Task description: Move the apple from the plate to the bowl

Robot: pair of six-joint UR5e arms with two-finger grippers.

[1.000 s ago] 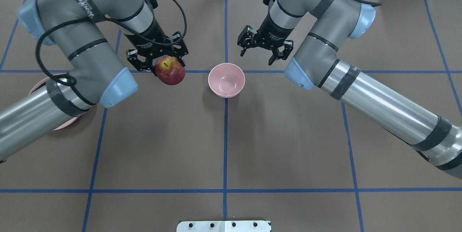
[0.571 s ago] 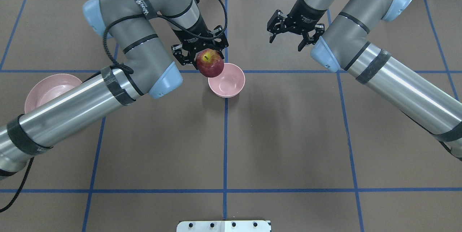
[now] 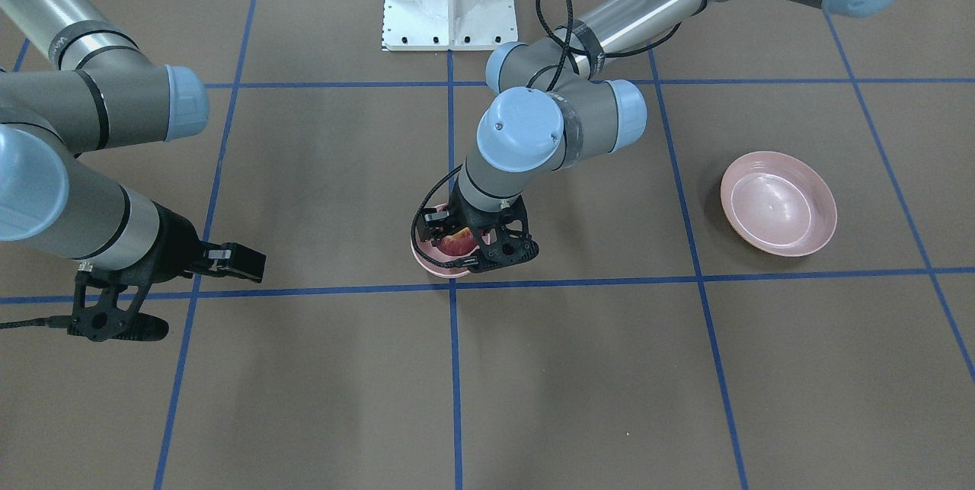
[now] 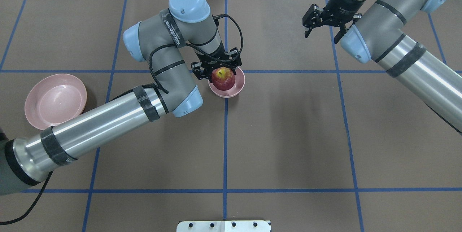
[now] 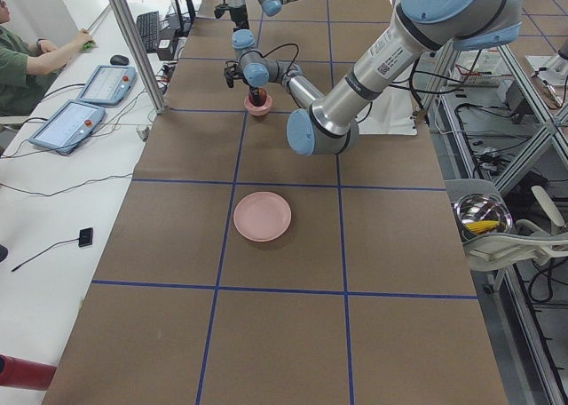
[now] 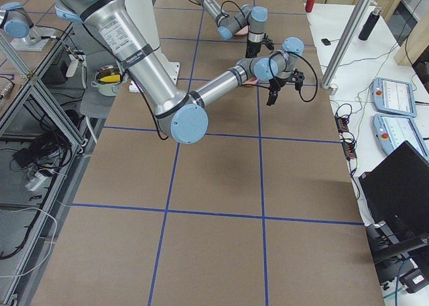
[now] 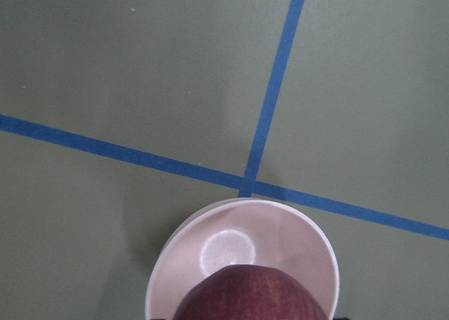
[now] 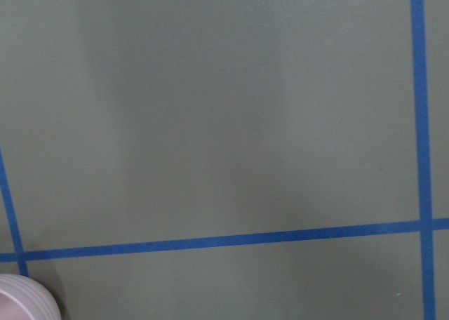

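The dark-red apple with its yellow-green stem patch sits between the fingers of my left gripper, which is shut on it. It hangs directly over the small deep pink bowl at the table's centre crossing, low inside its rim. The front view shows the apple in the gripper within the bowl. The left wrist view shows the apple above the bowl's floor. The wide pink plate lies empty at the left. My right gripper is open and empty at the back right.
My left arm's long silver forearm crosses the left half of the table above the plate's near side. Blue tape lines grid the brown surface. A white mounting block sits at the near edge.
My left gripper has carried the apple right, from left of the bowl to over it, and lowered it. My right arm has drawn back towards the far right. The plate is now uncovered.
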